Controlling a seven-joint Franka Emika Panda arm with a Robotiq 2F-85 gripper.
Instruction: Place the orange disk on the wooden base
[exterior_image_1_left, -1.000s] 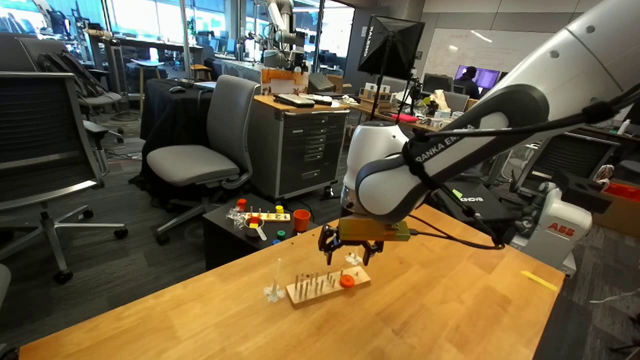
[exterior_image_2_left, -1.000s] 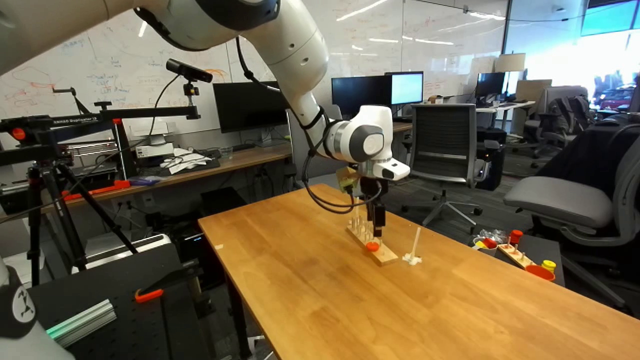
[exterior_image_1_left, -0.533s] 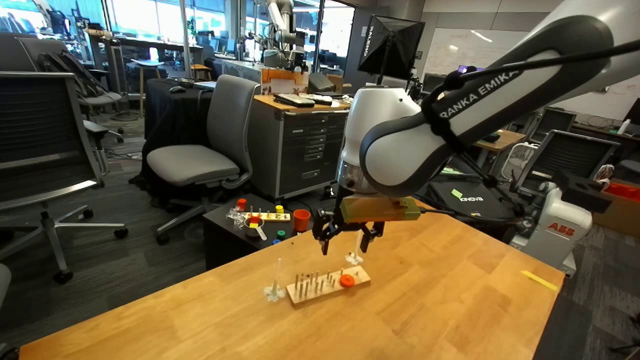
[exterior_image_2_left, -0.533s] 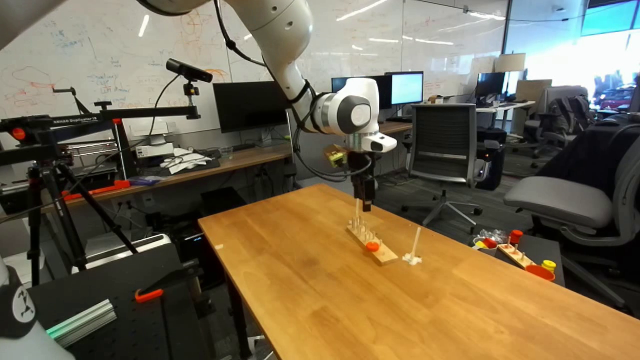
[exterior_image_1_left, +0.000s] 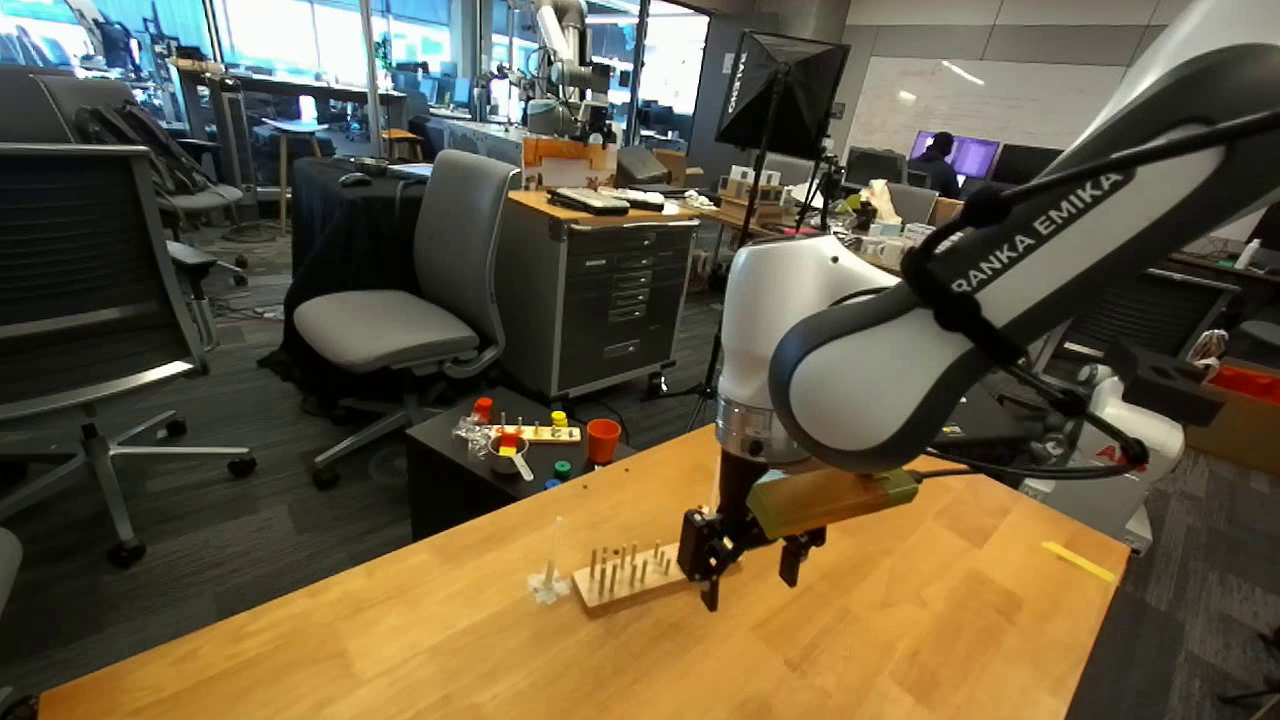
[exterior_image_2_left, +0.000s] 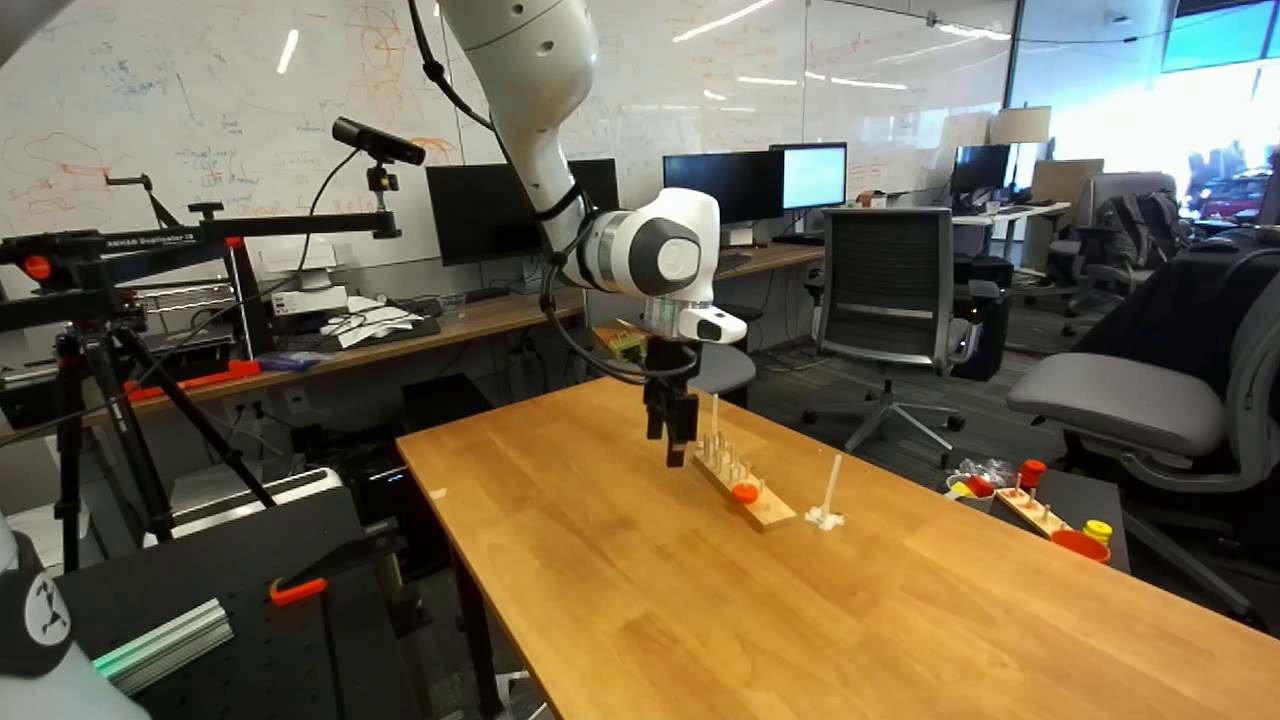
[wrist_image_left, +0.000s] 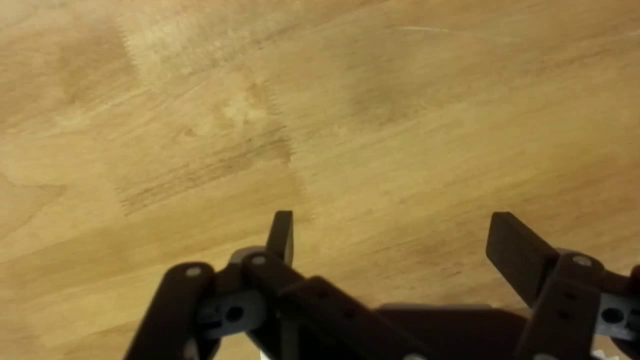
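The orange disk (exterior_image_2_left: 745, 493) sits on the wooden base (exterior_image_2_left: 773, 515), near one end, among its upright pegs. The base also shows in an exterior view (exterior_image_1_left: 640, 592), where the gripper hides the disk and that end of the base. My gripper (exterior_image_1_left: 750, 592) is open and empty, with its fingers pointing down beside the base, over the table. It also shows in an exterior view (exterior_image_2_left: 672, 455), apart from the base and the disk. In the wrist view the two fingertips (wrist_image_left: 392, 215) stand wide apart with only bare table between them.
A thin pale rod (exterior_image_1_left: 554, 550) stands taped to the table (exterior_image_1_left: 400, 640) near the base; another rod (exterior_image_2_left: 715, 412) stands on the base's far side. A dark side table holds an orange cup (exterior_image_1_left: 602, 440) and several toy pieces. A yellow tape strip (exterior_image_1_left: 1078, 561) lies on the table.
The gripper has risen off the base, then moved sideways off it and lower over the table, staying open. The disk and base have not moved.
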